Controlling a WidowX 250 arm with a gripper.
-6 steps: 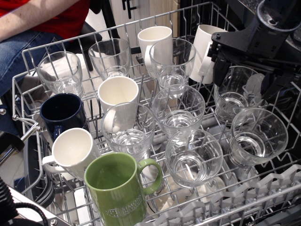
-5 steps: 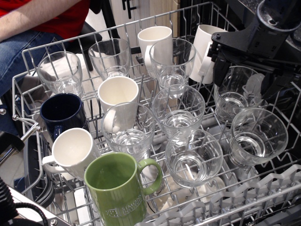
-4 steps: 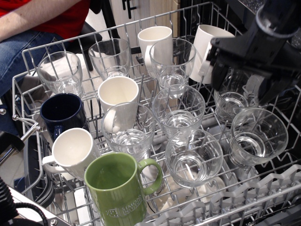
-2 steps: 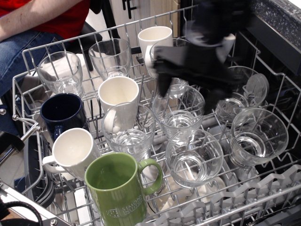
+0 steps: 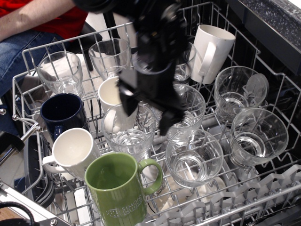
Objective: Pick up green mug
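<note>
The green mug stands upright at the front of the dishwasher rack, its loop handle pointing right and white lettering low on its side. My black gripper hangs over the middle of the rack, above a clear glass and a white mug, some way behind and above the green mug. Its two fingers point down and stand apart with nothing between them. The gripper hides the white mug at the back centre.
A dark navy mug and a tilted white mug sit left of the green mug. Several clear glasses fill the middle and right. Another white mug leans at the back right. A person's arm is at the top left.
The gripper has swept from the back right of the rack to the middle, leftward and toward the front. The mugs and glasses have not moved.
</note>
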